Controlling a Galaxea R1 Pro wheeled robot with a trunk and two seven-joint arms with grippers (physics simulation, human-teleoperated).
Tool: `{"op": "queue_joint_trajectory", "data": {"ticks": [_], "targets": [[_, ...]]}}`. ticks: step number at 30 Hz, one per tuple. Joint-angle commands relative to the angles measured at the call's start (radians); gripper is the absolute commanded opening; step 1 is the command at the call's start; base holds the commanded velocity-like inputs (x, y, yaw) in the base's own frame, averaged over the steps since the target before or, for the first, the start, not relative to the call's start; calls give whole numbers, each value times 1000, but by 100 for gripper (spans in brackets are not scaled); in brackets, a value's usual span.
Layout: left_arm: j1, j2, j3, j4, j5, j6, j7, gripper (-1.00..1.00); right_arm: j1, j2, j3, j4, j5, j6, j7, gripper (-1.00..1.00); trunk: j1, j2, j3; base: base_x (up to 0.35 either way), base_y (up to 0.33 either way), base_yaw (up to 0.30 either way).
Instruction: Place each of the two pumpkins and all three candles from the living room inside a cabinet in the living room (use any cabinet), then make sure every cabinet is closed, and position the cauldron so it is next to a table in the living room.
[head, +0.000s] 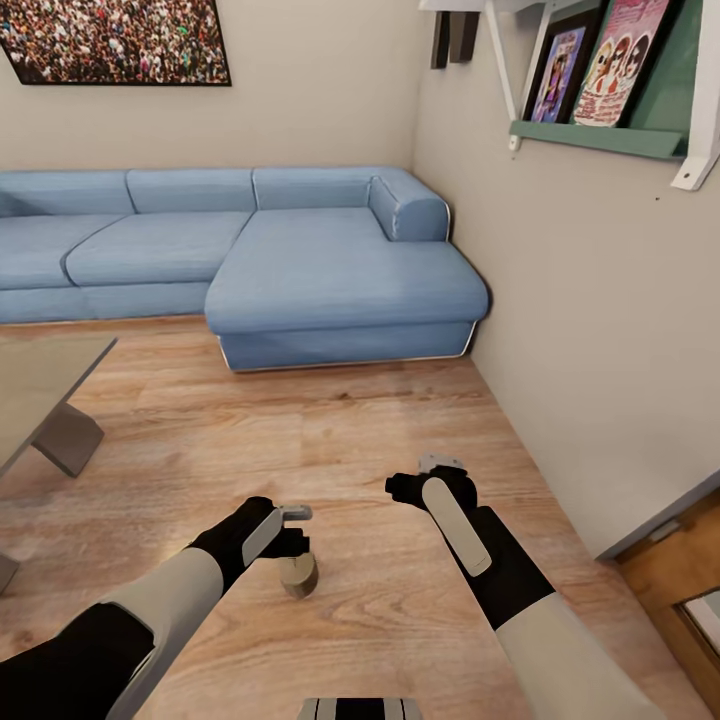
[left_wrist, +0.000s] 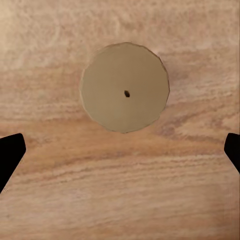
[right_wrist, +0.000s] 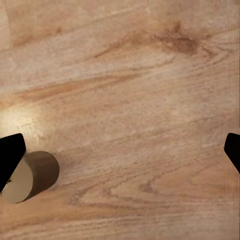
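One candle (head: 299, 576), a short beige cylinder with a small wick hole in its flat top, stands upright on the wooden floor. My left gripper (head: 287, 528) hangs straight above it, open. In the left wrist view the candle (left_wrist: 125, 87) lies ahead of the gripper (left_wrist: 120, 150), whose dark fingertips (left_wrist: 10, 152) stand wide apart. My right gripper (head: 440, 472) is open over bare floor to the candle's right. In the right wrist view the candle (right_wrist: 31, 176) sits beside one fingertip of that gripper (right_wrist: 120, 150). The pumpkins, cabinet and cauldron are out of view.
A blue corner sofa (head: 330, 270) runs along the back wall. A low table (head: 45, 385) with a slanted leg stands at the left. A pale wall (head: 600, 350) with a picture shelf (head: 600, 135) closes the right side.
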Motion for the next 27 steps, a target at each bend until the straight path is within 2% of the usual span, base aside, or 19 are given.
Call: {"op": "queue_joint_trajectory", "data": {"ticks": [1,11,27], "targets": [[0,1,-7,-1,11,3,8,100,-1,0,2,-1,-9,1,-10,100,0,0,-1,177,42,0],[0,0,-8,-2,10,-12,8,100,-1,0,2,-1,-8,1,-11,100,0,0,-1,222,-55,0],[0,3,-8,-1,11,-23,14,100,-1,-1,1,0,-9,1,-10,100,0,0,-1,32,-10,0]]}}
